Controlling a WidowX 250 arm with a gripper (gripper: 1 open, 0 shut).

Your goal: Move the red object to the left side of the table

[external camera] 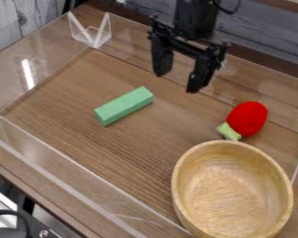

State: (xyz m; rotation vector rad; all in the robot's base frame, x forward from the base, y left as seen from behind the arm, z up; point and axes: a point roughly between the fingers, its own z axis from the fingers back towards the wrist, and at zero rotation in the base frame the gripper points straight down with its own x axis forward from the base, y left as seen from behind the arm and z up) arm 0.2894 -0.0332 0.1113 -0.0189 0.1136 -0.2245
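Right now the job is at its first step: getting to the red object [249, 116] so it can be picked up. The hand [185, 73] is not holding anything. Its two dark fingers [163, 58] hang wide apart with only air between them. The hand points straight down at the tabletop [77, 88] and floats above the far middle part of it, with the black arm going up out of the top of the picture. The red object sits on the right side of the tabletop, close to the right wall. It is a small round red toy with a pale green stub [229, 132] sticking out toward the near side. The stub lies just beside the rim of the wooden bowl [233, 193], which fills the near right corner; I cannot tell if they touch. A long green block [124, 105] lies more to the left, well apart from the toy and from the hand. I think the next move is for the hand to slide to the right and a little nearer, until it hangs over the red toy. Then it has to go down with one finger on each side and squeeze. It should take care not to bump the bowl. After that comes the carry across to the left side, past the green block.
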